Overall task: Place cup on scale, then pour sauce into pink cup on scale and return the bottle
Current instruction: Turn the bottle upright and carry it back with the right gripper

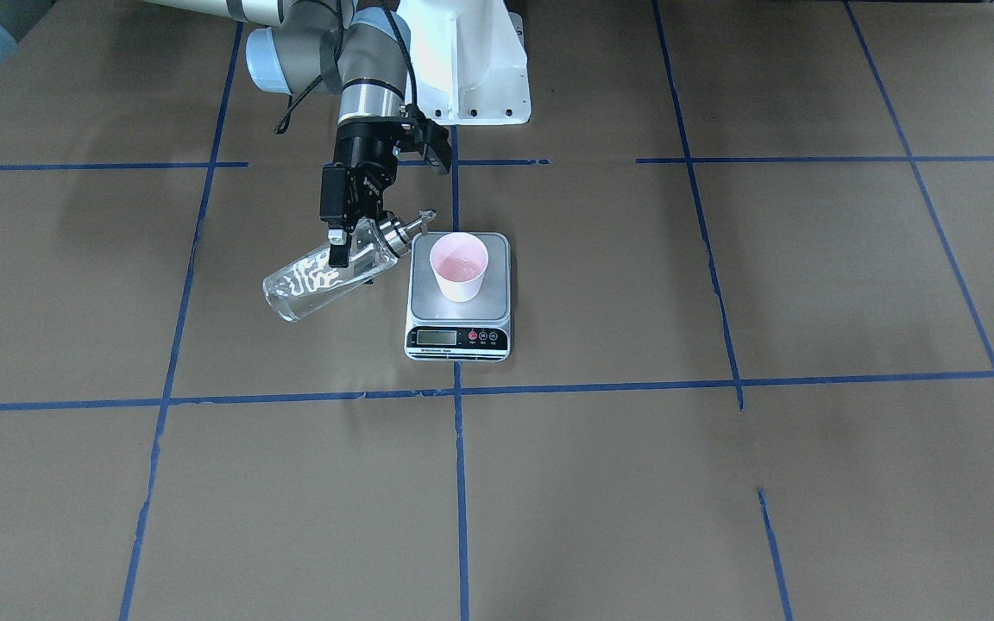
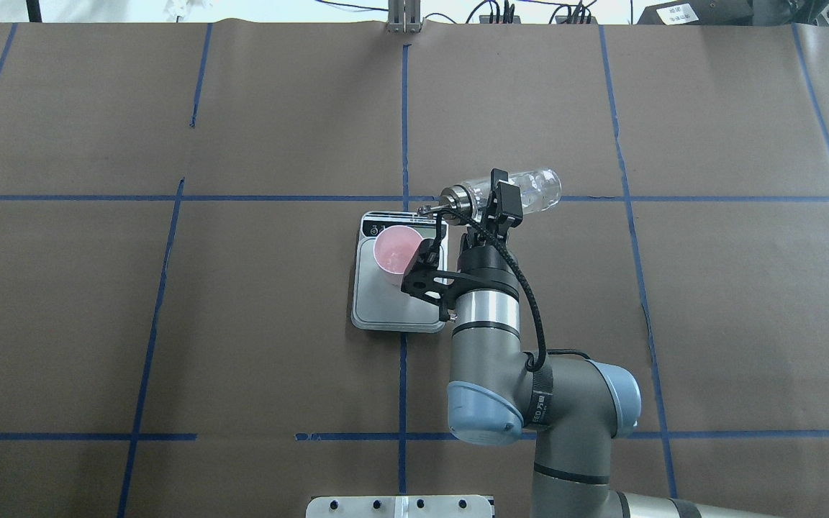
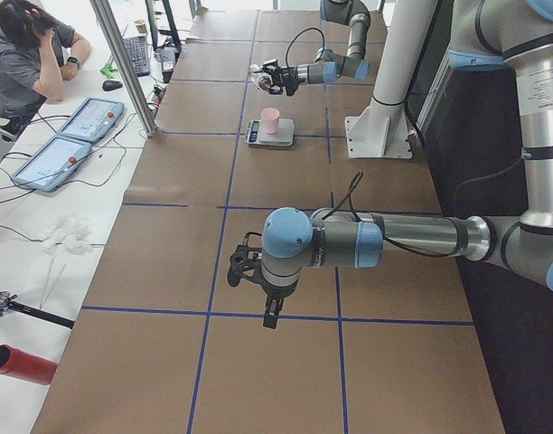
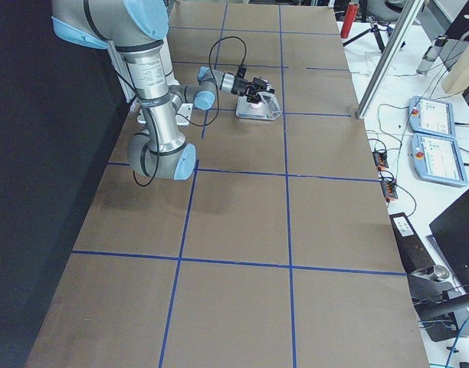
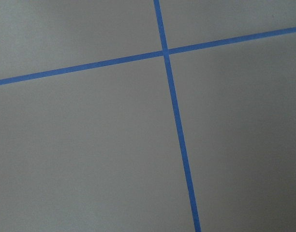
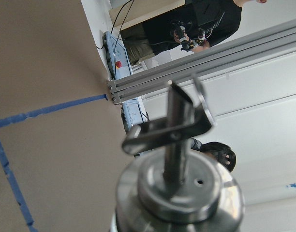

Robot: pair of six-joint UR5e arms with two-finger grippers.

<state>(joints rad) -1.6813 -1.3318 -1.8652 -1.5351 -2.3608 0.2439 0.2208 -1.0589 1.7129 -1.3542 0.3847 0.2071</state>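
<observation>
The pale pink cup (image 1: 460, 267) stands upright on the scale (image 1: 424, 302), near the middle of its plate, and seems to hold a little clear liquid. It also shows in the overhead view (image 2: 395, 248) on the scale (image 2: 393, 309). My right gripper (image 1: 350, 246) is shut on the clear glass bottle (image 1: 316, 280), held tilted near horizontal beside the scale. Its silver pourer cap (image 6: 179, 188) and spout (image 1: 426, 216) point toward the cup, just off its rim. No stream shows. My left gripper (image 3: 271, 312) hangs far from the scale; I cannot tell whether it is open or shut.
The table is brown paper with a blue tape grid (image 1: 458, 483). The robot's white base (image 1: 471, 69) stands behind the scale. Operators and tablets (image 3: 78, 136) are at the far side, off the table.
</observation>
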